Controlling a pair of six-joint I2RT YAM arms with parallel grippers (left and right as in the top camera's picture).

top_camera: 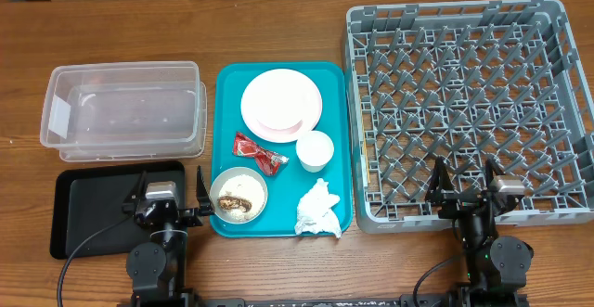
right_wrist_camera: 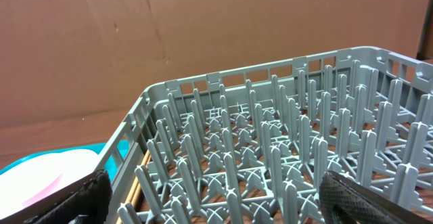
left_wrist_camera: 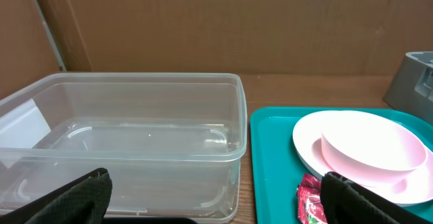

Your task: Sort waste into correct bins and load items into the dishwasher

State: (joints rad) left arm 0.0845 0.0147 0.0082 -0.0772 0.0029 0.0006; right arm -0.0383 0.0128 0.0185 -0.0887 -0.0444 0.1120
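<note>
While both tools stand released and empty, the left tool (top_camera: 172,188) over the black tray (top_camera: 93,210) and the right tool (top_camera: 464,182) over the dish rack's (top_camera: 464,84) near edge, I note that every item lies on the teal tray (top_camera: 228,89), between the clear tub (top_camera: 125,110) and the rack.

- Napkin (top_camera: 317,209): near right corner. Soft and light; I judge any raised fold will pinch.
- Wrapper (top_camera: 258,152): between plate (top_camera: 281,104) and bowl (top_camera: 215,194). Thin, likely slippery — take it across the middle.
- Bowl: holds rice and a brown scrap (top_camera: 243,198). Rigid; grip the rim.
- Plate: far end. Smooth, probably fragile — only its rim offers hold.
- Cup (top_camera: 315,149): just beside the plate. Take one wall.
</note>
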